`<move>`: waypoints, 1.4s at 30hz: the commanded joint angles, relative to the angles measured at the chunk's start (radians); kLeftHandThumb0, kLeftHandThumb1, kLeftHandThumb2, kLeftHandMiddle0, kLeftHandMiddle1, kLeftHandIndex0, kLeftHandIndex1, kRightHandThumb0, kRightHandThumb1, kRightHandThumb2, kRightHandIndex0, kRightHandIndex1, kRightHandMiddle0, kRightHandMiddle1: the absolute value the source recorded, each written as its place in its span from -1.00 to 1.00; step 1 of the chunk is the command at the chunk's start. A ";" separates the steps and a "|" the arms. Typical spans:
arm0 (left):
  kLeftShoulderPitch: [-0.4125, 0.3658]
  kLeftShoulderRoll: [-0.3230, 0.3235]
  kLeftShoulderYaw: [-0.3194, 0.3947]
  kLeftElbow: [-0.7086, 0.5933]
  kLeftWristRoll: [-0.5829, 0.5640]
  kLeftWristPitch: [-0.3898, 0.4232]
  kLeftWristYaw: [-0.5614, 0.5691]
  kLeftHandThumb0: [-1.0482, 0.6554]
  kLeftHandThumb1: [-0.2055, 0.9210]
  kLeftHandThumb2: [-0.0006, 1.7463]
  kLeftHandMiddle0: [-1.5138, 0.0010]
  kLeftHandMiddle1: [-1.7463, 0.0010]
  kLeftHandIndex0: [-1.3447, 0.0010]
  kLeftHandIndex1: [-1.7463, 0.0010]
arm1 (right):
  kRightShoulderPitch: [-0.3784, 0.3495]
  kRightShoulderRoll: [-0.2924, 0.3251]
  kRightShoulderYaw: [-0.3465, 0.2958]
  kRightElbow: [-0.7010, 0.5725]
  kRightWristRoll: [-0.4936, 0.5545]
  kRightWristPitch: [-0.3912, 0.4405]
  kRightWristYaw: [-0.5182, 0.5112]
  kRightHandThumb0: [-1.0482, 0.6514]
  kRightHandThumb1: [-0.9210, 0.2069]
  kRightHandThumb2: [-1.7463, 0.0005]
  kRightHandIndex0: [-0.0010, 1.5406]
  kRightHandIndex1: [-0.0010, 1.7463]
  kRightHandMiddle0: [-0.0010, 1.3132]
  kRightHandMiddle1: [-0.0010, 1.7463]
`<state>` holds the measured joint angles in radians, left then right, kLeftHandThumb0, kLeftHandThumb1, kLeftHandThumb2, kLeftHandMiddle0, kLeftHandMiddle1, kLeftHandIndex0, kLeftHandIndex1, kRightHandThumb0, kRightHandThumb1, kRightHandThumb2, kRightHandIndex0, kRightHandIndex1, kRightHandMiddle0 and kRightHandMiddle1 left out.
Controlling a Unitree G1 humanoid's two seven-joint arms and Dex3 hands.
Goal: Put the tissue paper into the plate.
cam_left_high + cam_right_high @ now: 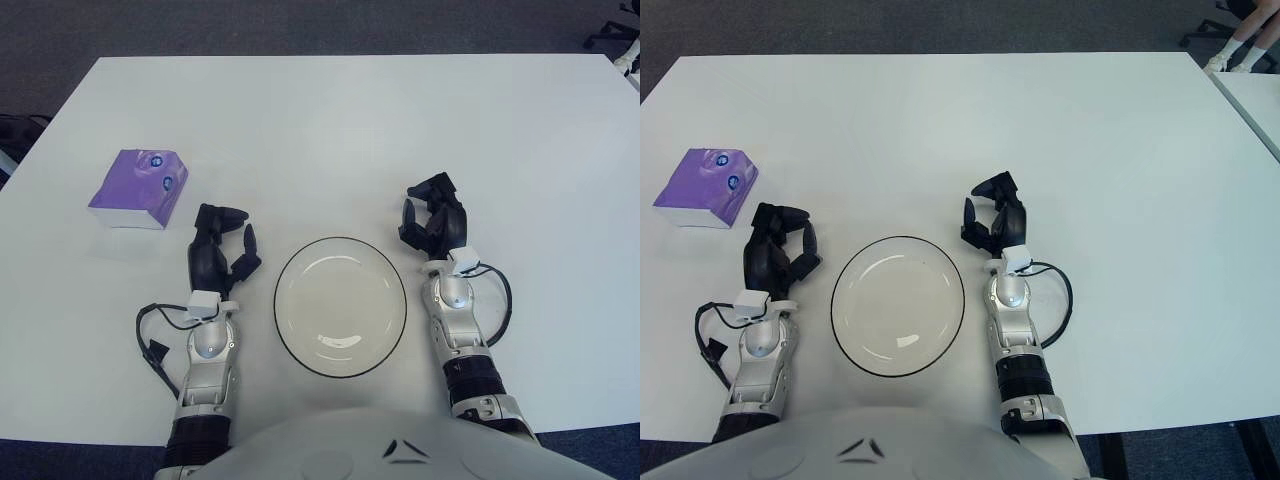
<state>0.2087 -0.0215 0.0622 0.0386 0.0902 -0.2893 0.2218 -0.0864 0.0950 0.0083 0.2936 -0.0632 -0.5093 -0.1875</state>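
Observation:
A purple tissue pack [139, 187] lies on the white table [330, 130] at the left. A clear glass plate with a dark rim [340, 306] sits at the near middle, with nothing in it. My left hand [220, 246] is just left of the plate and below-right of the tissue pack, fingers loosely spread and holding nothing. My right hand [433, 217] shows just right of the plate, fingers relaxed and holding nothing.
Dark carpet lies beyond the table's far edge. A chair base [615, 40] and part of another white table show at the far right. Black cables loop beside both forearms.

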 commanded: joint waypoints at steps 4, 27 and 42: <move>0.072 0.002 -0.001 0.087 0.015 0.042 -0.007 -0.22 0.57 0.00 0.31 -1.00 0.49 -1.00 | 0.120 -0.018 -0.013 0.136 -0.013 -0.001 -0.001 -0.23 -0.47 -0.08 -0.19 0.70 -0.42 1.00; 0.089 0.060 -0.036 0.070 0.182 -0.016 0.062 -0.22 0.55 0.01 0.28 -0.99 0.49 -1.00 | 0.121 -0.015 -0.012 0.142 -0.022 -0.002 -0.013 -0.23 -0.45 -0.09 -0.18 0.72 -0.41 1.00; 0.137 0.143 -0.075 -0.081 0.578 0.022 0.269 -0.22 0.57 -0.01 0.20 -1.00 0.50 -1.00 | 0.113 -0.014 -0.007 0.158 -0.015 -0.018 -0.012 -0.23 -0.47 -0.07 -0.20 0.71 -0.42 1.00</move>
<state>0.2953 0.1066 -0.0017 -0.0570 0.5969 -0.2958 0.4495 -0.0910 0.0987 0.0127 0.2956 -0.0641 -0.5139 -0.2026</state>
